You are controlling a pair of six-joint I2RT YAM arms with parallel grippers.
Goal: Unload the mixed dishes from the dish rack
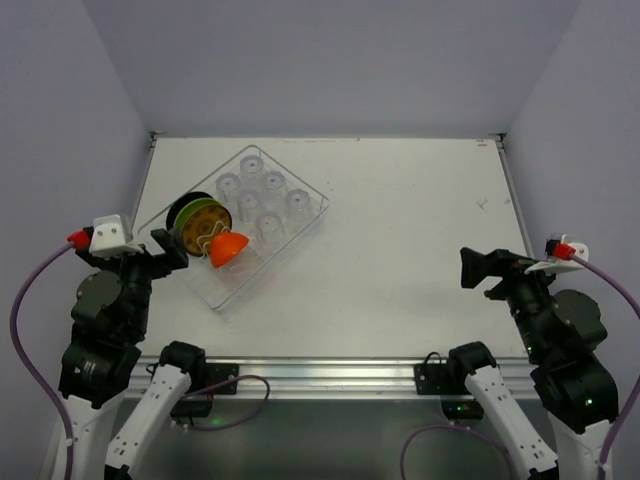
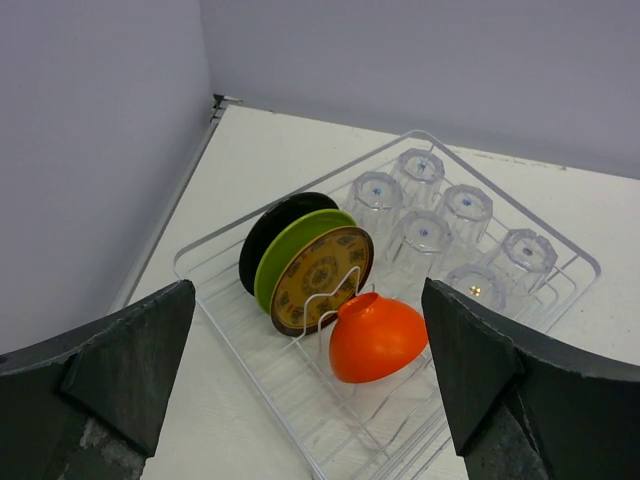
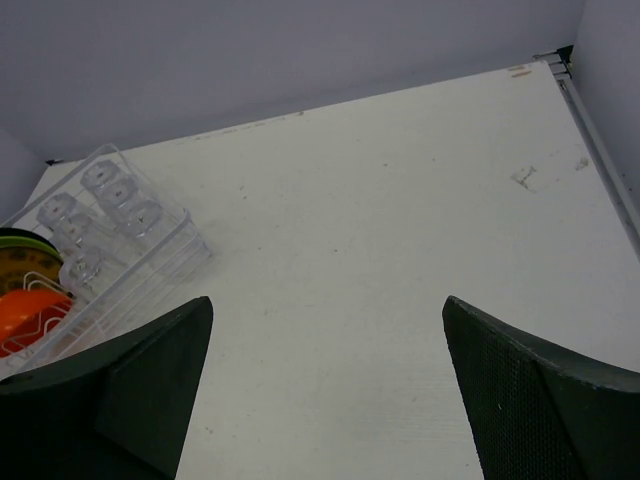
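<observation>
Our left gripper (image 1: 170,250), spread and empty, hovers just beside the dish rack (image 1: 300,185), our right gripper (image 1: 472,268), equally spread, well apart from it; with bowl (image 2: 378,340), plates (image 2: 290,255) and cups (image 2: 425,232) all inside, we judge unloading unstarted and the bowl's rim next to pinch.

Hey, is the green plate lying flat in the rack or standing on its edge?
On edge: the green plate stands upright among the prongs of the dish rack, right beside the black plate, which is also upright.
</observation>
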